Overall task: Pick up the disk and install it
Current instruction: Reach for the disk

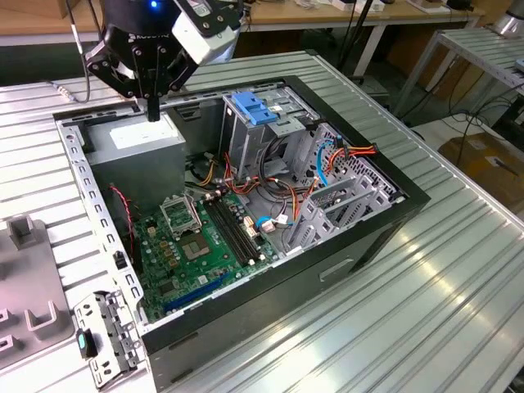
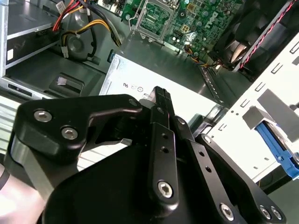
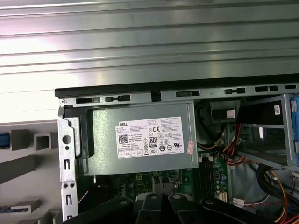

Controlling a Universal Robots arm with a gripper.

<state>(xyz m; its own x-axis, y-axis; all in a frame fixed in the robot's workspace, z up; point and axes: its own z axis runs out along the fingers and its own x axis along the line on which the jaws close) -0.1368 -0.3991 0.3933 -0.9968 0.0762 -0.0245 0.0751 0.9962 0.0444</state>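
Observation:
My black gripper (image 1: 153, 110) hangs over the grey power supply (image 1: 143, 135) at the back corner of the open computer case (image 1: 246, 213), on the exterior view's left. Its fingers (image 2: 161, 95) are pressed together with nothing between them. A bright blue piece with a grey metal edge, which looks like the disk (image 2: 275, 149), lies outside the case wall in the second wrist view; a sliver of blue (image 3: 3, 140) sits in the grey holder in the first wrist view. The gripper is well apart from it. The tall metal drive cage (image 1: 246, 143) carries a blue latch (image 1: 254, 108).
The case lies on its side on a ribbed metal table (image 1: 426, 270). Inside are a green motherboard (image 1: 205, 237), bundles of coloured cables (image 1: 286, 192) and metal brackets. A grey fixture (image 1: 29, 286) stands at the exterior view's left. Desks and cables fill the background.

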